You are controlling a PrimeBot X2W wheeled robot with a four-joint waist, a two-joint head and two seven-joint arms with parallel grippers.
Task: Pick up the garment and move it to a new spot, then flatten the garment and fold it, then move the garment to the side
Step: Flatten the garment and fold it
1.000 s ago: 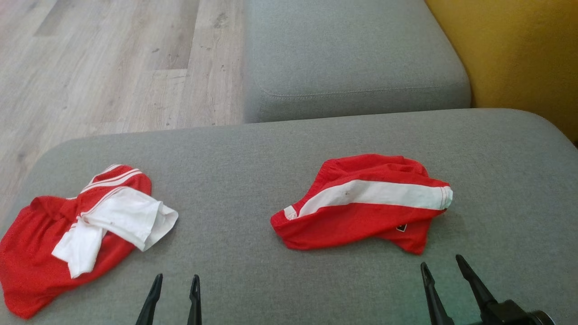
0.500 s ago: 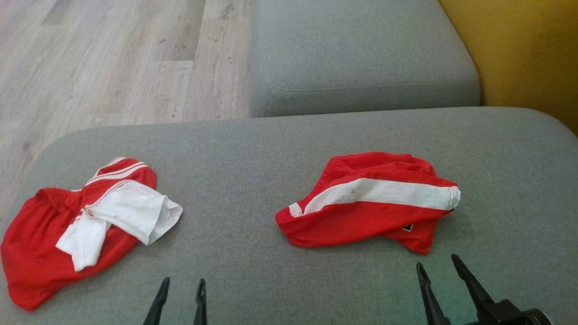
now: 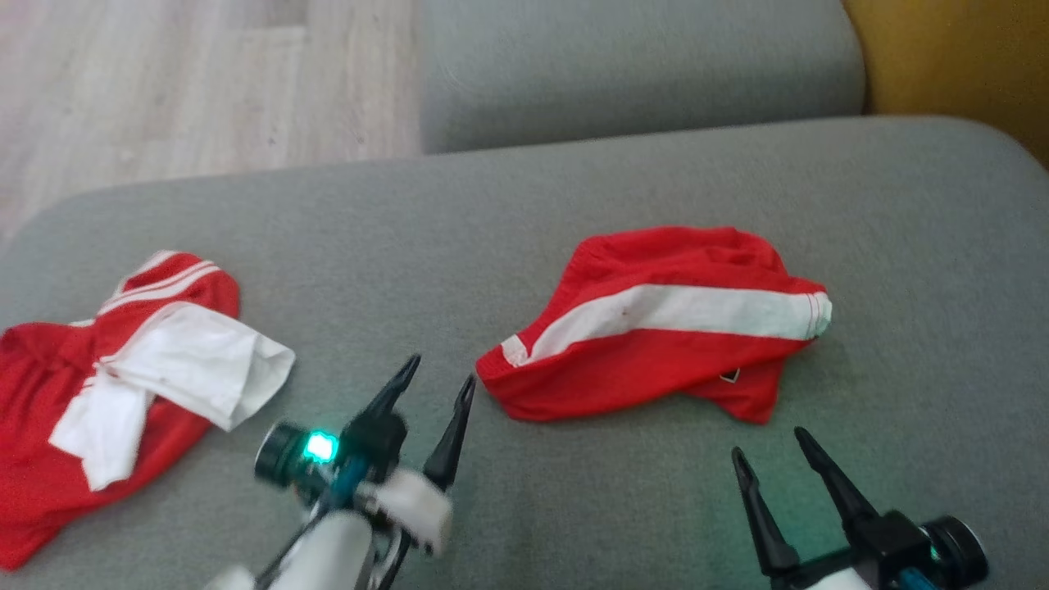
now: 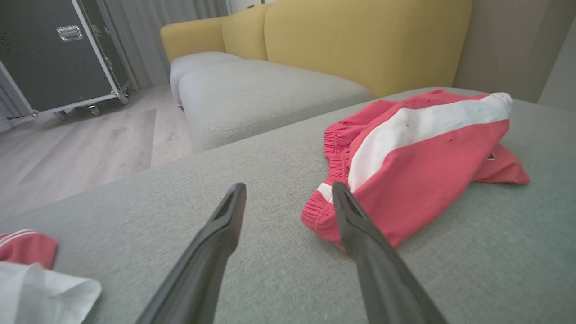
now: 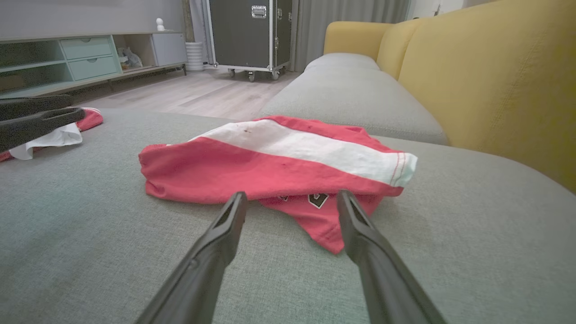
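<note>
A crumpled red garment [image 3: 656, 344] with a broad white stripe lies in the middle of the grey sofa cushion [image 3: 524, 205]. My left gripper [image 3: 439, 370] is open, and its fingertips stand just left of the garment's near left corner without touching it. In the left wrist view the garment [image 4: 427, 153] lies right of that gripper [image 4: 288, 186], whose right finger overlaps the elastic hem. My right gripper [image 3: 767, 442] is open, a short way in front of the garment's lower right flap. The right wrist view has the garment [image 5: 270, 162] straight ahead of the open right gripper [image 5: 291, 194].
A second red and white garment [image 3: 123, 385] lies bunched at the cushion's left edge. Behind the cushion are another grey seat [image 3: 639, 65], a yellow backrest [image 3: 967, 65] on the right and wooden floor [image 3: 164, 82] on the left. A black wheeled case [image 5: 252, 31] stands far off.
The head camera has tipped down, shifting the whole picture. My left arm has come forward and to the right, up to the garment's left corner. The right gripper has edged slightly forward.
</note>
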